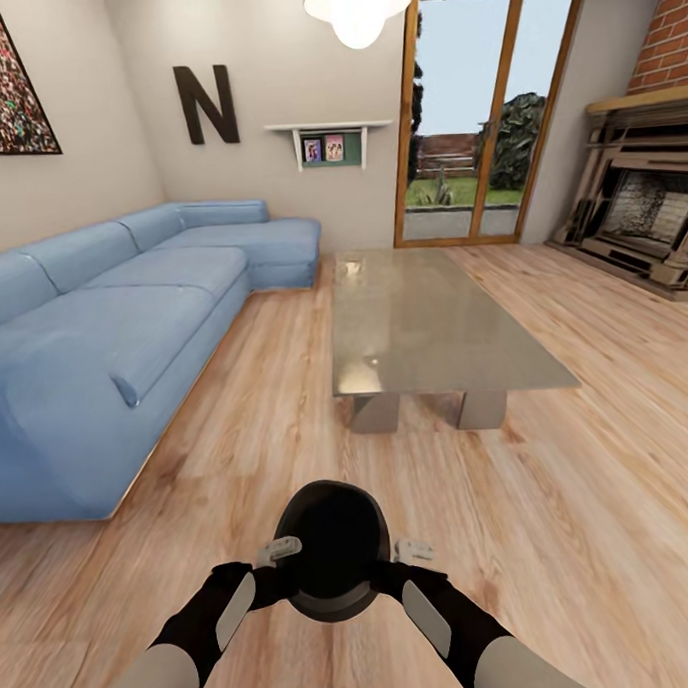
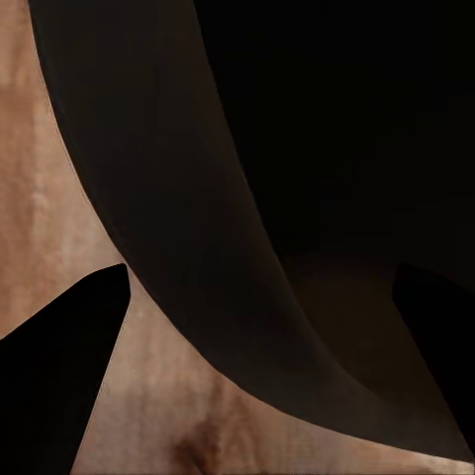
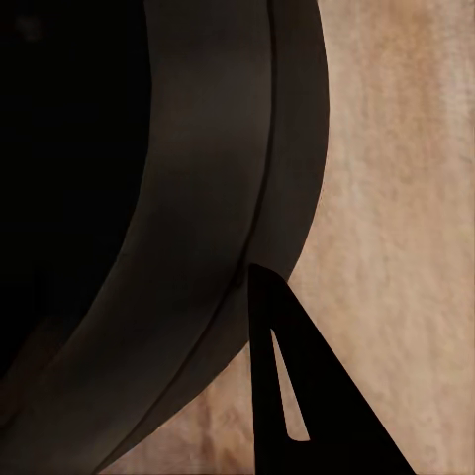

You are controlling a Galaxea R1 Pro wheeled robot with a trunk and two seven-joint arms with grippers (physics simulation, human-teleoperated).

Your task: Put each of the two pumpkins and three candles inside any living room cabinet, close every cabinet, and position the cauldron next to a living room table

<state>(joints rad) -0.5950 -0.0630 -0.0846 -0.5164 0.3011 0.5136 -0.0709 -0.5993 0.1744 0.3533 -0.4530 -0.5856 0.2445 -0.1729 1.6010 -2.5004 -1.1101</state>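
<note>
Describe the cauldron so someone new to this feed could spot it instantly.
Start at the long glass-topped table in mid-room, right of the blue sofa. Come toward the camera over bare plank floor: the cauldron sits between both arms. It is the one round, matte-black, wide-mouthed pot.

This is a home living room. A big blue corner sofa (image 1: 123, 324) sits just beside a low glass-topped coffee table (image 1: 423, 326) on a light wood plank floor (image 1: 591, 493). Beyond the table are wood-framed glass doors (image 1: 474, 118) to a garden, and a brick fireplace (image 1: 643, 206) stands on its far side from the sofa.
</note>
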